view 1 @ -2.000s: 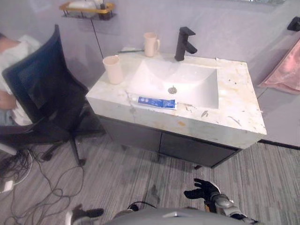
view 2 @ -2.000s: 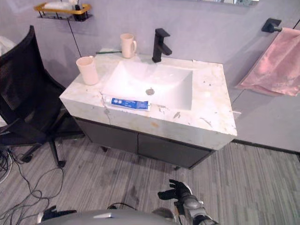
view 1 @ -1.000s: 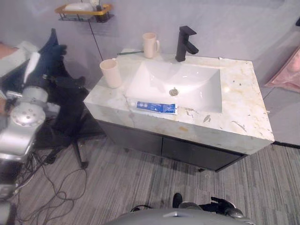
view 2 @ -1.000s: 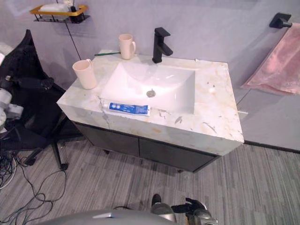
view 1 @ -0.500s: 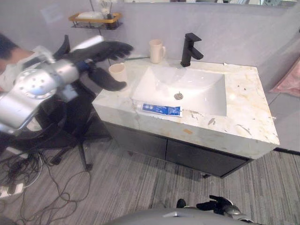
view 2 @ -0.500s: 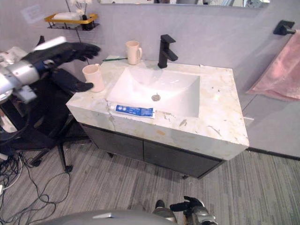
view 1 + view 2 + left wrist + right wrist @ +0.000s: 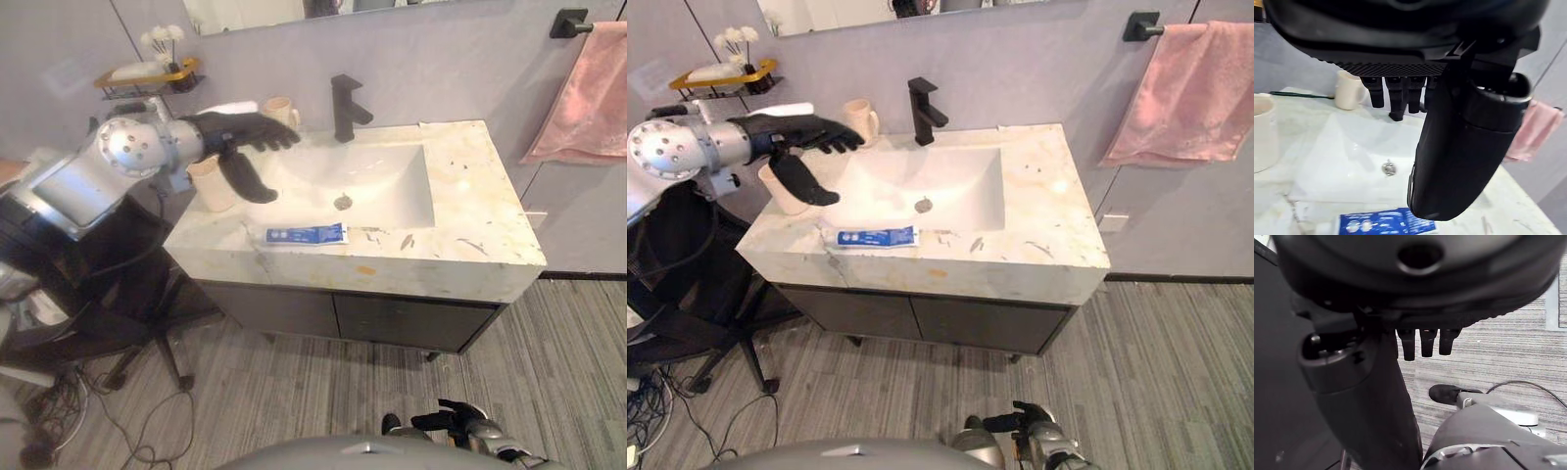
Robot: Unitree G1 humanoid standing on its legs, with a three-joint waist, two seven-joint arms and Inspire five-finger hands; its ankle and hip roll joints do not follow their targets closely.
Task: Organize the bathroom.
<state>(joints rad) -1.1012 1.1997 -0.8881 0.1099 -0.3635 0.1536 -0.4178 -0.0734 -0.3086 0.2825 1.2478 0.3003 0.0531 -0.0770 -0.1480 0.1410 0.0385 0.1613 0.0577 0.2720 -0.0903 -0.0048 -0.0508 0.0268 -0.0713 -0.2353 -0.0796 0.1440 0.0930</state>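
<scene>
A white marble vanity holds a sunken basin with a black faucet behind it. A blue and white toothpaste tube lies on the front edge. A beige cup stands at the counter's left end, and a beige mug stands near the back wall with a green toothbrush beside it. My left hand hovers open over the counter's left side, just above and past the cup, holding nothing. My right hand hangs open low over the floor.
A pink towel hangs on a black bar at the right. A yellow wall shelf with small items is mounted at the left. A black office chair and loose floor cables sit left of the vanity.
The camera has swung, shifting the whole scene. My left hand has risen from low near the floor to over the counter's left side. The right hand stays low.
</scene>
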